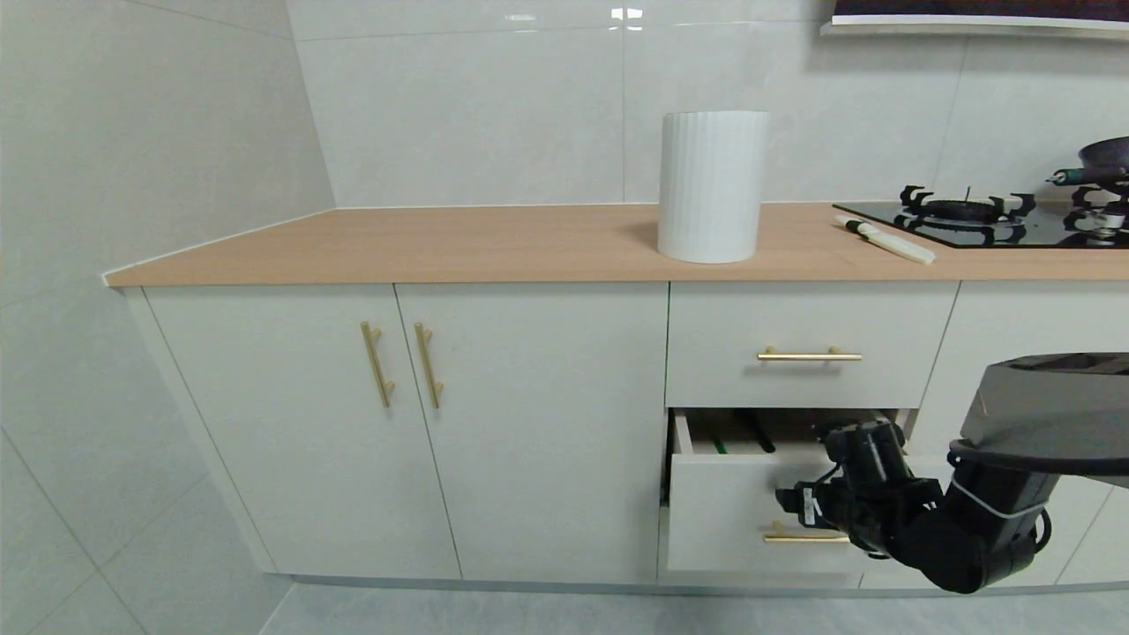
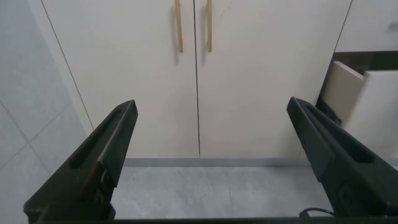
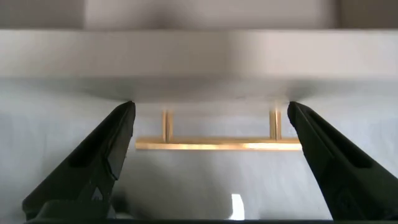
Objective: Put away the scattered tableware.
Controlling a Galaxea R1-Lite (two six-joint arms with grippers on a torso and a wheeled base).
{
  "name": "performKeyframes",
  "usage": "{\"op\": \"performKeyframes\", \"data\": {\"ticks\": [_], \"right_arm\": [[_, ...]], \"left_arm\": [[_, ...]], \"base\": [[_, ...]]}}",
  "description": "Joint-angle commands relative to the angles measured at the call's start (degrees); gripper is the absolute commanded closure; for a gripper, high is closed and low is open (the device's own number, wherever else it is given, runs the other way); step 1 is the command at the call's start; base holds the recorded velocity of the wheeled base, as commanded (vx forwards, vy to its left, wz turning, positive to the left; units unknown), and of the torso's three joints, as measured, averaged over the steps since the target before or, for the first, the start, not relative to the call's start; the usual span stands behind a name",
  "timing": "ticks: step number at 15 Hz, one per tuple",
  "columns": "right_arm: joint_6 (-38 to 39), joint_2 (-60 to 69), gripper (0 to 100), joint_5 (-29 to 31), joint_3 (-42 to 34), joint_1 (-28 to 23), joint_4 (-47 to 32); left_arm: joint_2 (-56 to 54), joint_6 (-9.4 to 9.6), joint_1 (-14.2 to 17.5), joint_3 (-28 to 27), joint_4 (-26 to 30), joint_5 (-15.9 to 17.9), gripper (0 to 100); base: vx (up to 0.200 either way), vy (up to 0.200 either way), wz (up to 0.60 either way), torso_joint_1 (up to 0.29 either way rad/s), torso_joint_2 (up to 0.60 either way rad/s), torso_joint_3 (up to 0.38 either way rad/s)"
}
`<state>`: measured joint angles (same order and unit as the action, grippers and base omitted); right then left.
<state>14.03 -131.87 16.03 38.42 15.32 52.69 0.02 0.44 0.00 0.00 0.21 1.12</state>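
Currently on the counter (image 1: pixel 494 242): a long white utensil (image 1: pixel 885 239) lies flat near the right end, just beside the front-left corner of the stove (image 1: pixel 970 220).
Utensil detail: a dark band sits near its far end; its kind is too small to tell.
Canister: a tall white ribbed canister (image 1: pixel 711 185) stands upright on the counter, left of the utensil and well apart from it.
Pan: a dark pan (image 1: pixel 1107 159) sits on the stove at the far right edge.
Upper drawer (image 1: pixel 900 317): shut, with a gold bar handle across its front.
Lower drawer (image 1: pixel 732 511): pulled partly out below the upper one; dark and green things show inside, too hidden to name.
Lower drawer handle (image 3: pixel 217 145): a gold bar on two posts, level across the drawer front.
Right gripper (image 1: pixel 811 481): low, right in front of the lower drawer, facing its front panel.
Right gripper's fingers (image 3: pixel 112 149): spread wide apart, holding nothing; the gold handle shows between them, and contact cannot be told.
Left gripper (image 2: pixel 210 102): low, facing the double cupboard doors (image 2: pixel 199 74), apart from them.
Left gripper's fingers (image 2: pixel 106 149): spread wide apart, holding nothing.
Cupboard doors: both shut, their two gold handles side by side at the middle seam.
Beside the left gripper: the open lower drawer's side stands out past the cupboard front.
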Motion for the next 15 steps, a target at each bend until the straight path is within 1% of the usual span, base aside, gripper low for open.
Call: {"op": "performKeyframes", "data": {"ticks": [1,2,3,9,10,11,13,15], "right_arm": [[0.12,-7.53,0,1.28,2.09,-1.61,5.23],[0.12,-9.11,0,1.81,3.32,-1.88,6.64],[0.12,-9.55,0,1.99,3.85,-1.96,6.73],[2.32,-12.89,0,2.78,14.40,-4.25,6.29],[2.76,-12.98,0,2.78,14.84,-4.43,6.29],[4.51,-13.07,0,2.78,17.21,-4.86,5.41],[8.38,-13.07,0,2.78,21.08,-5.22,0.22],[11.19,-13.07,0,3.31,23.98,-6.10,-2.41]], "left_arm": [[-0.02,0.00,0.00,0.00,-0.03,0.02,0],[-0.02,0.00,0.00,0.00,-0.03,0.02,0],[-0.02,0.00,0.00,0.00,-0.03,0.02,0],[-0.02,0.00,0.00,0.00,-0.03,0.02,0],[-0.02,0.00,0.00,0.00,-0.03,0.02,0],[-0.02,0.00,0.00,0.00,-0.03,0.02,0],[-0.02,0.00,0.00,0.00,-0.03,0.02,0],[-0.02,0.00,0.00,0.00,-0.03,0.02,0]], "base": [[0.000,0.000,0.00,0.000,0.00,0.000],[0.000,0.000,0.00,0.000,0.00,0.000],[0.000,0.000,0.00,0.000,0.00,0.000],[0.000,0.000,0.00,0.000,0.00,0.000],[0.000,0.000,0.00,0.000,0.00,0.000],[0.000,0.000,0.00,0.000,0.00,0.000],[0.000,0.000,0.00,0.000,0.00,0.000],[0.000,0.000,0.00,0.000,0.00,0.000]]}}
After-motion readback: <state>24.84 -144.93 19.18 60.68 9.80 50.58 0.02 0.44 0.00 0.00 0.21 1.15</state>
